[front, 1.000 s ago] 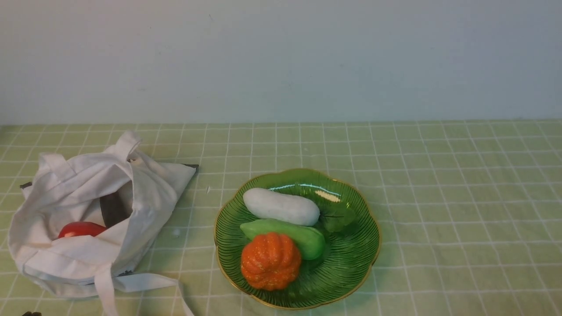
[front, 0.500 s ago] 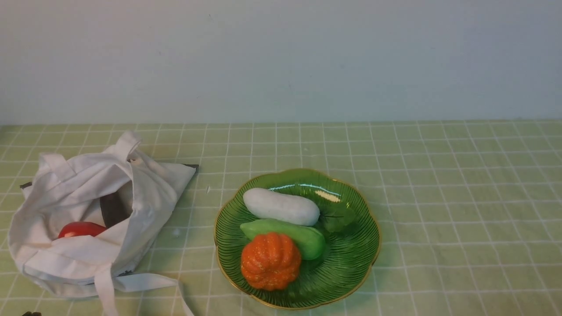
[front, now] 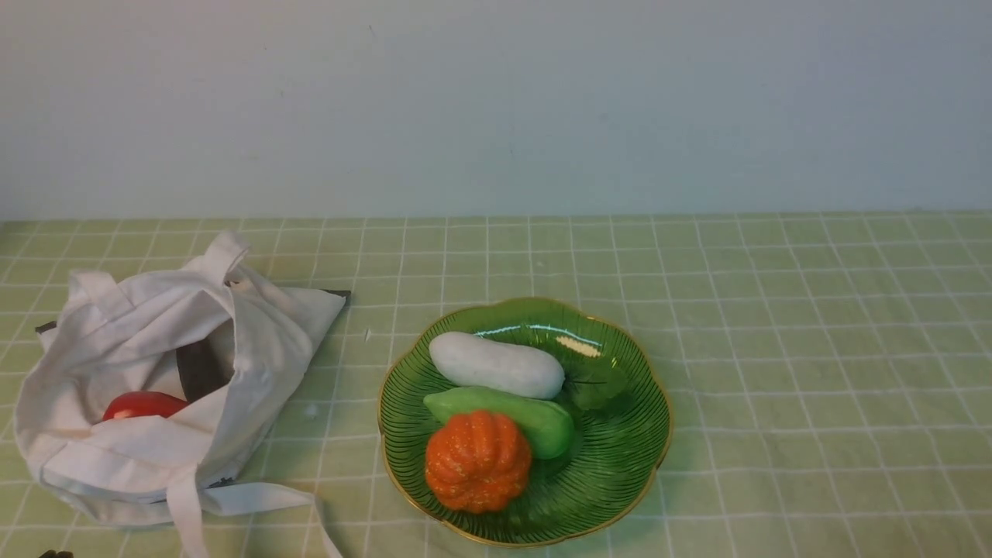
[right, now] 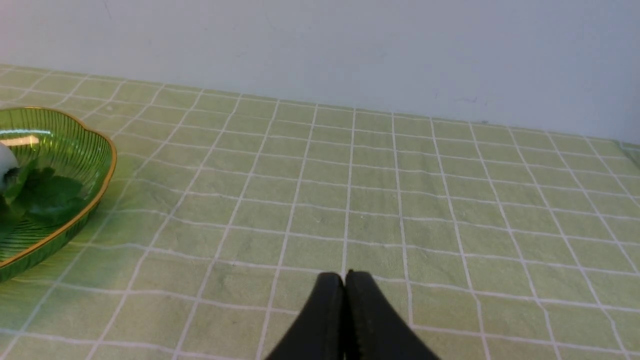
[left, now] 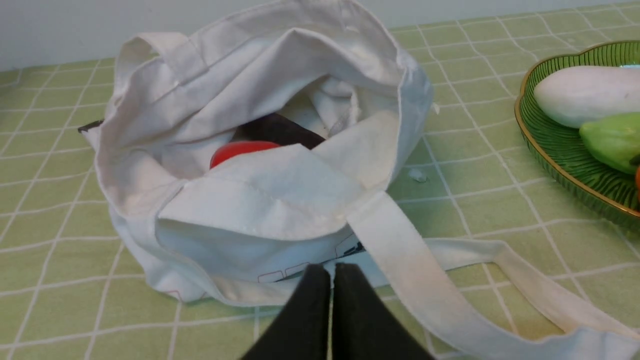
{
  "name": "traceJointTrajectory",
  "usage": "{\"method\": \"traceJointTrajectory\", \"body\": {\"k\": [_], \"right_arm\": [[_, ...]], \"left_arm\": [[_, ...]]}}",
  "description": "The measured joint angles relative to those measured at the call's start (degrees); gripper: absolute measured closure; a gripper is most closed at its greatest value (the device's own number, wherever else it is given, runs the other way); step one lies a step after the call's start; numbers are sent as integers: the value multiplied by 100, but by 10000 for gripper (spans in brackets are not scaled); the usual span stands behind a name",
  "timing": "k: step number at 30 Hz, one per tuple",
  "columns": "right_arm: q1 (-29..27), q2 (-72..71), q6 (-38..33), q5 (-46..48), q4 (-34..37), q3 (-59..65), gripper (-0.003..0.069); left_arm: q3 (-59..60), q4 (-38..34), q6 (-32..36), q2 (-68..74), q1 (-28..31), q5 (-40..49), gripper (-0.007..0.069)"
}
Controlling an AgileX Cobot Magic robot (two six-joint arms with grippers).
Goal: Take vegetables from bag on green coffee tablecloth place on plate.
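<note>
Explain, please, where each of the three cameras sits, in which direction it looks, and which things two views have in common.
Front view: sits between the arms, looks forward over the green coffee tablecloth at the bag and the plate; almost nothing of the robot shows.
Left wrist view: sits on the left arm, looks into the bag's mouth at the red vegetable; the shut left gripper shows.
Right wrist view: sits on the right arm, looks across bare cloth; the shut right gripper shows.
Shared: all three views show the plate; front and left wrist views share the bag.

Staged tabletop, green checked tablecloth (front: 775,310), bare pale wall (front: 496,101), room unidentifiable
</note>
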Motion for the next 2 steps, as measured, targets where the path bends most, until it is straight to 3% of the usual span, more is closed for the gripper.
{"method": "traceJointTrajectory", "body": {"k": [2], "right_arm": [[0, 0, 0, 0, 0, 0, 673]], "left_arm": [[0, 0, 0, 0, 0, 0, 629]]}}
